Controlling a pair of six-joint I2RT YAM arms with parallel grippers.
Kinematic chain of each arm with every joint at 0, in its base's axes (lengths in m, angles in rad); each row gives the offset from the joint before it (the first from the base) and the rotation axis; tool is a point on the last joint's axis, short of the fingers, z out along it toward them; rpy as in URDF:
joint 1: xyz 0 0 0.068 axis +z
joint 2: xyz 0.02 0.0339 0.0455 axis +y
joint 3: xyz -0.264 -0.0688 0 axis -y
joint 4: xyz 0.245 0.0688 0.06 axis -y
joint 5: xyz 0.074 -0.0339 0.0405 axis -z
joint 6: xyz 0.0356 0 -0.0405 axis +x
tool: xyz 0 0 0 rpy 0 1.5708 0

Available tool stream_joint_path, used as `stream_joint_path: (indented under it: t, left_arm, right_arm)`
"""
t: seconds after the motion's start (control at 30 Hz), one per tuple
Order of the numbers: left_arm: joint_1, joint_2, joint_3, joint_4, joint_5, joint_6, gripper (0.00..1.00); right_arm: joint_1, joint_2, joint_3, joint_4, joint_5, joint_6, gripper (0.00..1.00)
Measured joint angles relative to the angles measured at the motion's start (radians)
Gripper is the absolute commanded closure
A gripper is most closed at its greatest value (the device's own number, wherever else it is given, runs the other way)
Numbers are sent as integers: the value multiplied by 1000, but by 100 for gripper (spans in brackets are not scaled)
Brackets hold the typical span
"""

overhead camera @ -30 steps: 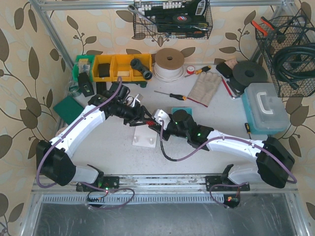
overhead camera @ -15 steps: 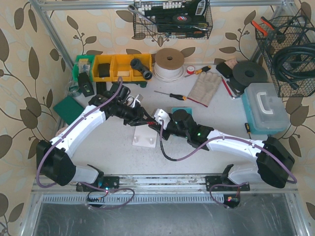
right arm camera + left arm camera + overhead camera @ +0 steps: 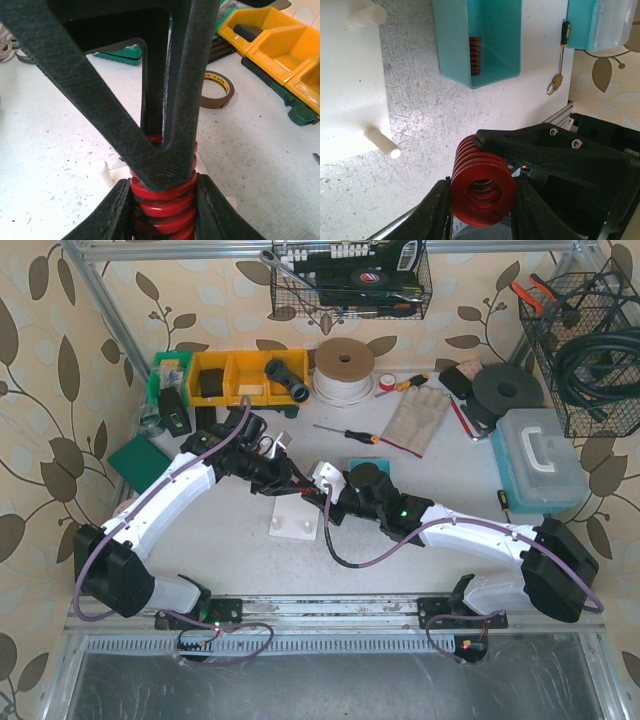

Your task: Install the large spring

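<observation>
The large red spring (image 3: 482, 185) hangs in the air between both grippers, high above the white peg plate (image 3: 296, 520). My left gripper (image 3: 482, 202) is shut on the spring's sides, and I look into the spring's open end. My right gripper (image 3: 162, 215) is also shut on the spring (image 3: 164, 205), gripping its coils from the other side. The left gripper's black fingers (image 3: 100, 90) fill most of the right wrist view. In the top view both grippers meet at the spring (image 3: 306, 489). Two white pegs (image 3: 381, 142) stick up from the plate.
A teal bin (image 3: 485, 40) holding a small red spring (image 3: 475, 54) lies just beyond the plate. Yellow bins (image 3: 235, 375), a tape roll (image 3: 216, 90), a cable spool (image 3: 343, 368), a screwdriver (image 3: 345, 432), a glove (image 3: 418, 418) and a teal toolbox (image 3: 540, 460) stand farther back.
My left gripper's fingers have closed onto the spring that the right gripper was holding. Both arms have hardly moved.
</observation>
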Motion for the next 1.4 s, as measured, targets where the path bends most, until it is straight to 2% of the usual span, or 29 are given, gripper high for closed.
stream_joint_path:
  t: [0.07,0.1,0.13,0.17,0.37,0.57,0.7,0.83,1.1,1.4]
  left_arm:
    - [0,0,17,-16,-14,5,100]
    - [-1,0,29,-29,-29,11,100]
    - [-5,0,41,-43,-43,16,100]
    - [-5,0,56,-58,-58,22,100]
    - [-5,3,176,-179,-167,84,100]
    - [-5,22,318,-328,-373,166,100]
    - [-5,39,357,-405,-503,212,100]
    - [-5,68,357,-452,-599,239,100]
    - [-5,179,316,-378,-644,249,100]
    - [-6,278,316,-251,-647,246,100]
  right_arm:
    - [2,0,2,6,5,6,29]
    - [2,0,3,6,11,9,23]
    - [2,0,4,7,19,13,5]
    - [2,0,4,7,27,14,1]
    - [2,0,4,7,77,34,0]
    - [2,-5,4,4,200,89,0]
    - [-23,-6,45,-103,337,214,1]
    - [-141,-8,121,-197,326,382,0]
    - [-242,-14,126,-294,245,587,0]
    - [-318,-97,55,-307,219,671,0]
